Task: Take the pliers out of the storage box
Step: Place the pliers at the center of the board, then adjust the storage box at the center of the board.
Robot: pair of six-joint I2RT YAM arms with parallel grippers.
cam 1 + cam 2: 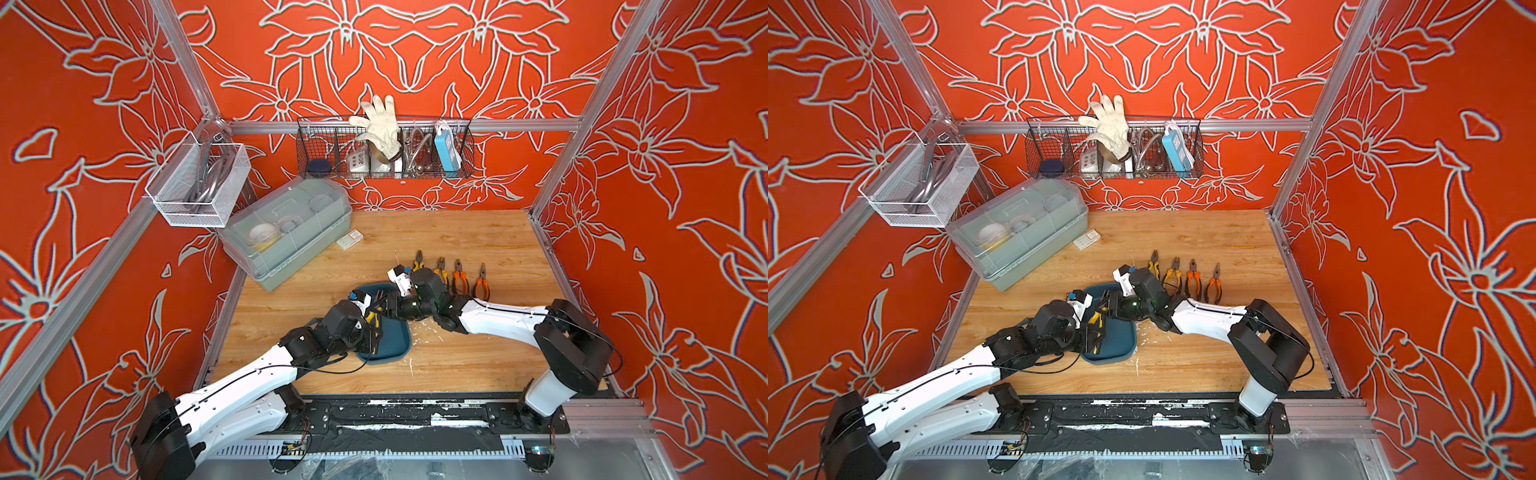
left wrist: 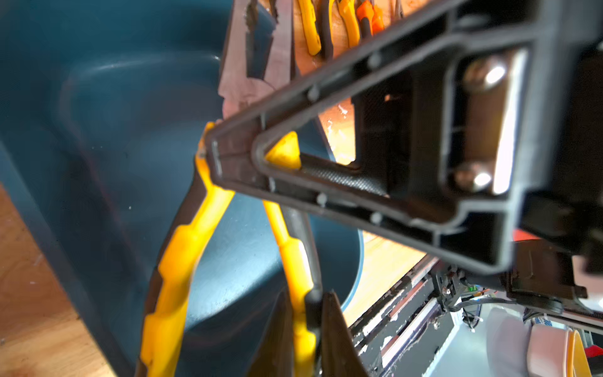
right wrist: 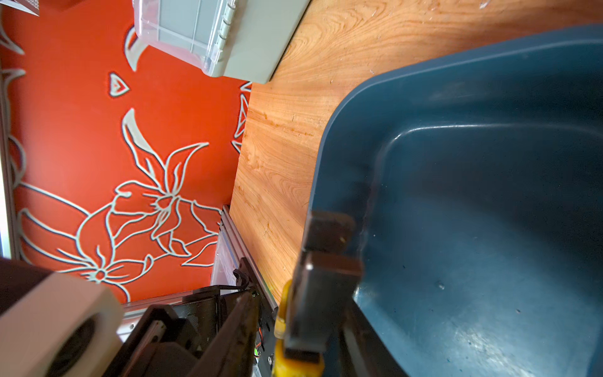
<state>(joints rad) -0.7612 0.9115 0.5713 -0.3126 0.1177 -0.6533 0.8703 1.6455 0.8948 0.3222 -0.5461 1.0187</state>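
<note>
The left claw (image 1: 373, 326) and right claw (image 1: 385, 305) meet over the tray (image 1: 395, 347), yellow pliers (image 1: 375, 321) between them, at the left claw's tips. Beyond the right claw, four more pliers (image 1: 458, 268) lie in a row on the tabletop (image 1: 478, 357), two yellow-handled nearest it, two orange-handled farther.

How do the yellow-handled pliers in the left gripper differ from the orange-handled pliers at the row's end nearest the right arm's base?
Handles: the held pliers have yellow-and-black grips; the end pliers have orange-and-black ones. Support: the held pliers are clamped in the left gripper over the storage box; the end pliers lie flat on the table, free of either gripper. Both have grey metal heads.
</note>
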